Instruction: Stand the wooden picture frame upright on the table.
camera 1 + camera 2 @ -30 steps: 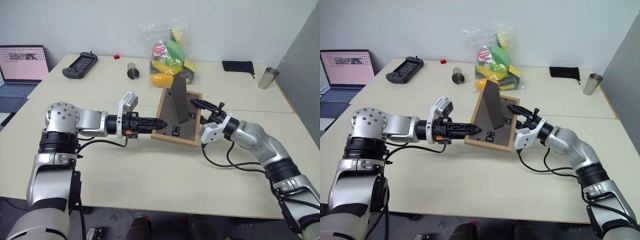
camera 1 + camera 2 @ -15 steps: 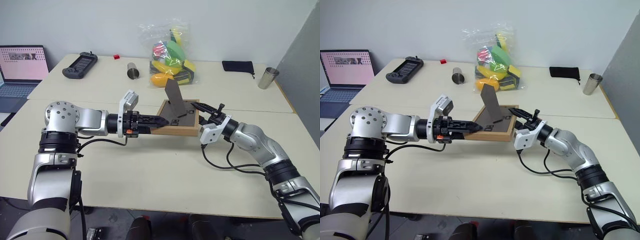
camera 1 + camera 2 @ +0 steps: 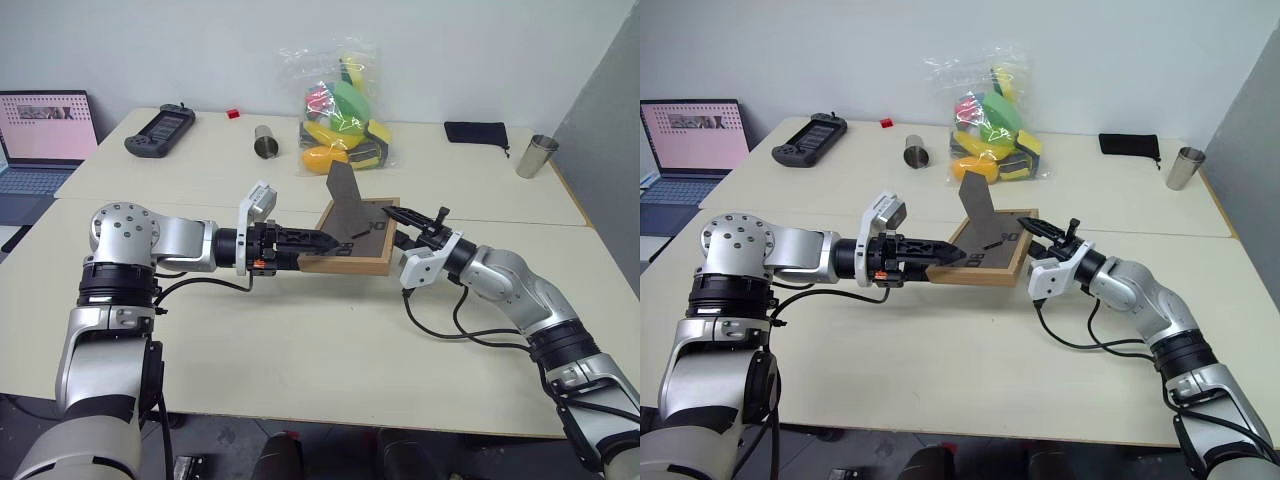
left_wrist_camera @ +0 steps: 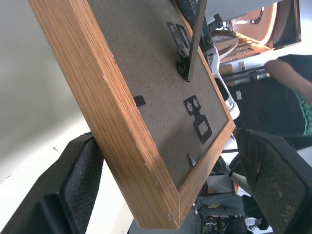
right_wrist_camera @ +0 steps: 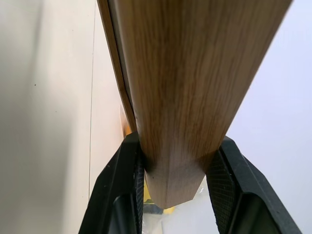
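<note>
My two arms reach in over the cream table (image 3: pixel 300 340), meeting at its middle. The wooden picture frame (image 3: pixel 352 262) is held in the air there, almost flat, back side up, tilted slightly, with its dark fold-out stand (image 3: pixel 343 198) sticking up from the grey-brown back panel.

My left gripper (image 3: pixel 322 240) comes in from nine o'clock, level, with its fingers spread wide on either side of the frame's near left corner; in the left wrist view a clear gap shows between each pad (image 4: pixel 80 187) and the wood, so nothing is pinched there.

My right gripper (image 3: pixel 407 215) comes in from three o'clock and clamps the frame's right edge; in the right wrist view both black fingers (image 5: pixel 122 180) press against the light wood.

Beyond the frame, at twelve o'clock, sits a clear bag of colourful toys (image 3: pixel 342 115), with a small metal cup (image 3: pixel 266 141) at eleven o'clock.
</note>
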### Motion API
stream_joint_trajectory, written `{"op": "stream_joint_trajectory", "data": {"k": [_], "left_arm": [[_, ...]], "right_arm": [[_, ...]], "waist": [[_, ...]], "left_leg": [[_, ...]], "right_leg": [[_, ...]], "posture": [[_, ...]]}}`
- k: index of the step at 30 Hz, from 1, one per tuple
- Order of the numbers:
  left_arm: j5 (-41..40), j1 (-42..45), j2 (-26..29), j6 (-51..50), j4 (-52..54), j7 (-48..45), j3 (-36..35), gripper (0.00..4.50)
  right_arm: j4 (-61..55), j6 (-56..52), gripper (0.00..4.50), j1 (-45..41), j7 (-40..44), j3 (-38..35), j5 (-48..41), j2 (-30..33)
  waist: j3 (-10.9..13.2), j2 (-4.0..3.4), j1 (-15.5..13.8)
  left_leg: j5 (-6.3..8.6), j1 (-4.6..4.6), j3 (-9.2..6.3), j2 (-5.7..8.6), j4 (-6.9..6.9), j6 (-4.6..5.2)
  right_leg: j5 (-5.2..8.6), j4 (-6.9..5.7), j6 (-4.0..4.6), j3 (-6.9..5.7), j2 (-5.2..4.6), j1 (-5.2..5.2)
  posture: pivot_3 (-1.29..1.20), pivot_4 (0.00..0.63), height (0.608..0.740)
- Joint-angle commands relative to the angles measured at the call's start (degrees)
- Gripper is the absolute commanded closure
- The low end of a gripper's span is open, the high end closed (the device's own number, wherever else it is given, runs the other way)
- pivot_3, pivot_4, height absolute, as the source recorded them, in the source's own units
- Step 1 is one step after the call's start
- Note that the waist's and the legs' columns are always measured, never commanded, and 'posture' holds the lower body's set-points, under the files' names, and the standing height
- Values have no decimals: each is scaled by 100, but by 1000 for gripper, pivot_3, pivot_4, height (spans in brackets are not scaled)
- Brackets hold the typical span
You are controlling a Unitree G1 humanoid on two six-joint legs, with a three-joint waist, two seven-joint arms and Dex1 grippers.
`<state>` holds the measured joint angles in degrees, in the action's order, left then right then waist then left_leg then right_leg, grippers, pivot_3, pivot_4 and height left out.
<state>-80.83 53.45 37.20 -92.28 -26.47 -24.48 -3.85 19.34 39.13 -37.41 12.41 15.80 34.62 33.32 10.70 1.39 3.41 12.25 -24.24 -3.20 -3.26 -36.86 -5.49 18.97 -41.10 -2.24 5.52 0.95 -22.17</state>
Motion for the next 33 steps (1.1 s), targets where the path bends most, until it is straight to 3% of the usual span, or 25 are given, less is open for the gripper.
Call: {"op": "stream_joint_trajectory", "data": {"k": [1, 20, 33], "left_arm": [[-92, 52, 9, -22, 166, -73, -166, 143], [431, 14, 117, -21, 623, -429, -397, 143], [1712, -504, 812, 625, 1092, -1968, -108, 143]], "right_arm": [[-296, 91, 3119, 8, -16, -138, -216, 64], [-228, -13, 3119, 46, -88, -138, -192, 20], [-235, -46, 3119, -15, -148, -233, -234, 73]], "waist": [[0, 0, 0], [0, 0, 0], [0, 0, 2]], "left_leg": [[0, 0, 0, 0, 0, 0], [0, 0, 1, 0, 1, 0], [0, 1, 2, -1, 3, 0]], "right_leg": [[0, 0, 0, 0, 0, 0], [0, 0, 0, 0, 0, 0], [0, 1, 0, 0, 1, -1]], "posture": [[0, 150, 740], [0, 150, 740], [0, 150, 740]]}}
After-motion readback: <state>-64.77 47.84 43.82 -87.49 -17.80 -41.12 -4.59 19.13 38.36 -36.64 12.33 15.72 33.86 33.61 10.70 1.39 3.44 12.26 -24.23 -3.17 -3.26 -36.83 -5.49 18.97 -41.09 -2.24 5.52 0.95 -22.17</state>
